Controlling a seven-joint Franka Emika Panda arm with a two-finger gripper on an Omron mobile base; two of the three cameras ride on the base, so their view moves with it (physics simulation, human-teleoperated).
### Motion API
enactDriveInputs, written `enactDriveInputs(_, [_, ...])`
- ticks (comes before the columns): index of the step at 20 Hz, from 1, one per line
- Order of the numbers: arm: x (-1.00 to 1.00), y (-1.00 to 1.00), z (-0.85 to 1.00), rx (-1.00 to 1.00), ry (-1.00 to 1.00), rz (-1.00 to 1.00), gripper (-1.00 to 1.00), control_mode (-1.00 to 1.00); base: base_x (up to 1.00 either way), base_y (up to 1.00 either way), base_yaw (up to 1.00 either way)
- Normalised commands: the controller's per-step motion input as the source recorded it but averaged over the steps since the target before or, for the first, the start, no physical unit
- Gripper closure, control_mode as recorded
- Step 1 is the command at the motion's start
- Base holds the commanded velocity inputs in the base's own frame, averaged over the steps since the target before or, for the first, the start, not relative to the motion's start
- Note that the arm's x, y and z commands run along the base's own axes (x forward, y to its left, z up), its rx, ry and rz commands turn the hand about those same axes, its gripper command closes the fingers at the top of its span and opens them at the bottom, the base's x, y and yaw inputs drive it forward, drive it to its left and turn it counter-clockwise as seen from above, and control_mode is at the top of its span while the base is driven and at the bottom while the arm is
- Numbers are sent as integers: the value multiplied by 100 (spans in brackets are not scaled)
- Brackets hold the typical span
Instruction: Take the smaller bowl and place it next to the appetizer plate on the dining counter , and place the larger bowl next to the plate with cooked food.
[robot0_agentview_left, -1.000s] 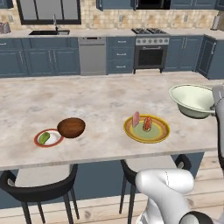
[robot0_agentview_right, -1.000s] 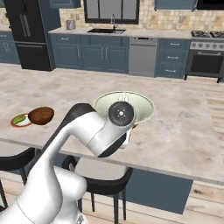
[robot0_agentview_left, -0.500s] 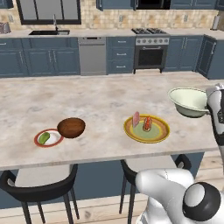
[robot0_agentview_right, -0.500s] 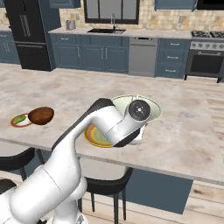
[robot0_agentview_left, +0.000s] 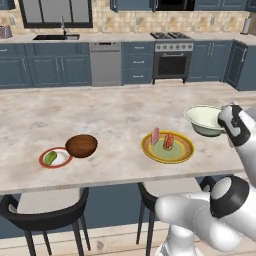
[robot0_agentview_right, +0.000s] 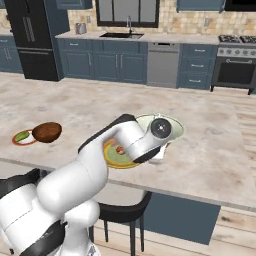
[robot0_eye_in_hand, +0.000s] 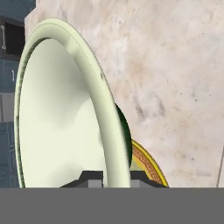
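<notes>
My gripper (robot0_agentview_left: 220, 123) is shut on the right rim of the larger bowl (robot0_agentview_left: 202, 118), a wide cream bowl held just above the dining counter (robot0_agentview_left: 115, 115), right of the yellow plate with cooked food (robot0_agentview_left: 167, 148). In the hand view the fingertips (robot0_eye_in_hand: 92, 178) pinch the bowl's rim (robot0_eye_in_hand: 57, 113), and the yellow plate's edge (robot0_eye_in_hand: 148, 168) shows behind it. The smaller bowl (robot0_agentview_left: 81, 145), glossy brown, stands on the counter touching the red-rimmed appetizer plate (robot0_agentview_left: 54, 158) at the left. From the right base view my arm covers part of the larger bowl (robot0_agentview_right: 175, 128) and the yellow plate (robot0_agentview_right: 114, 156).
Black stools (robot0_agentview_left: 45, 220) stand under the counter's near edge. The counter's right end (robot0_agentview_left: 245, 167) lies close to the held bowl. Across the aisle are blue cabinets with a sink (robot0_agentview_left: 55, 37), a dishwasher (robot0_agentview_left: 105, 64) and an oven (robot0_agentview_left: 171, 59).
The arm has carried the larger bowl leftward and slightly down, closer to the yellow plate. The smaller bowl and both plates have not moved.
</notes>
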Motion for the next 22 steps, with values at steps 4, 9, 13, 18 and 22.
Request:
enactDriveInputs(4, [29, -46, -26, 3, -1, 0, 100, -100, 0, 0, 0])
enactDriveInputs(9, [5, -12, -40, 2, 0, 0, 100, -100, 0, 0, 0])
enactDriveInputs(13, [0, 0, -38, 0, 1, 0, 100, -100, 0, 0, 0])
enactDriveInputs(18, [28, 0, -30, 0, 0, 0, 100, -100, 0, 0, 0])
enactDriveInputs(22, [30, -1, -37, 0, 0, 0, 100, -100, 0, 0, 0])
